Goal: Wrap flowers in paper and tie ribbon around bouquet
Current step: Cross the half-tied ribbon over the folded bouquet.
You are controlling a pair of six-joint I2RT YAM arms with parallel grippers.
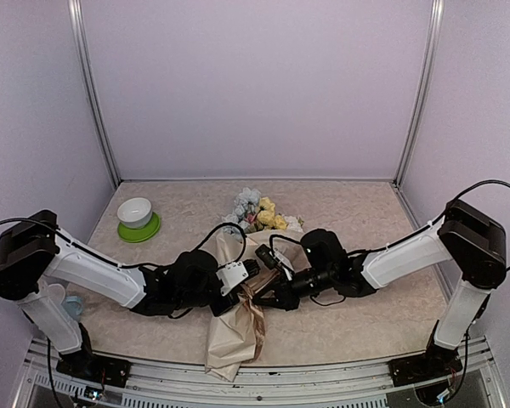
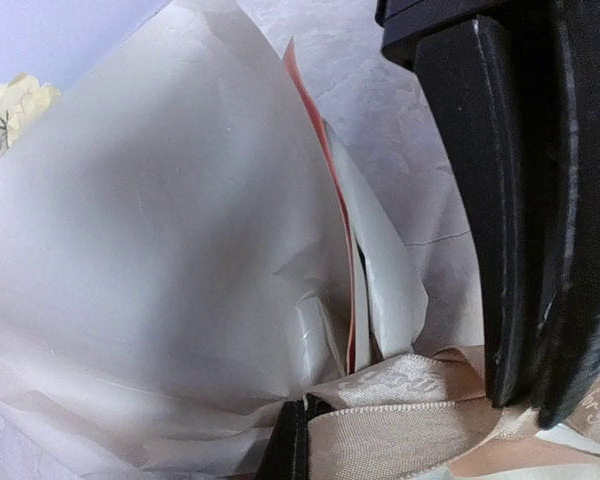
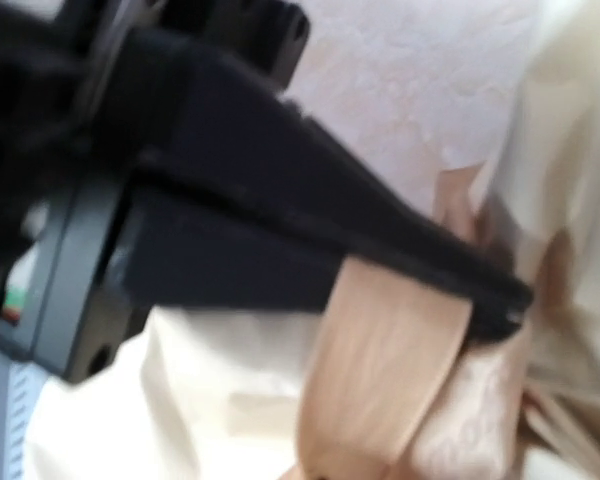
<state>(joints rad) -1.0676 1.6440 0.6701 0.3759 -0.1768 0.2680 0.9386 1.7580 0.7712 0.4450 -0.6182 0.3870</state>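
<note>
At the far left of the table (image 1: pixel 365 204) a white bowl (image 1: pixel 135 209) sits on a green plate (image 1: pixel 141 231), well apart from the arms. What is inside the bowl cannot be made out.

The left gripper (image 2: pixel 528 400) reaches in to the middle of the table, its two black fingers (image 2: pixel 480 200) pressed together. Their tips rest against the ribbon (image 2: pixel 400 430). Whether a strand is caught between them I cannot tell.

The bouquet (image 1: pixel 238 314) lies between the two grippers, with its length running from the far side towards the near edge. The paper (image 1: pixel 231 340) forms a crinkled sleeve that holds the flowers (image 1: pixel 259 212). Yellow, pale blue and white blooms stick out of its far opening, and the stems are hidden inside. The near end of the paper reaches the table's front edge. The tan ribbon crosses the sleeve at its middle, with loose ends trailing over the paper towards the front. In the left wrist view a thin pink-red edge (image 2: pixel 325 170) shows between the paper folds, and one yellow bloom (image 2: pixel 15 100) peeks past the rim.

The right gripper (image 3: pixel 500 305) meets the bouquet from the right at the same band. In its blurred wrist view its fingers are drawn together on a flat length of ribbon.
</note>
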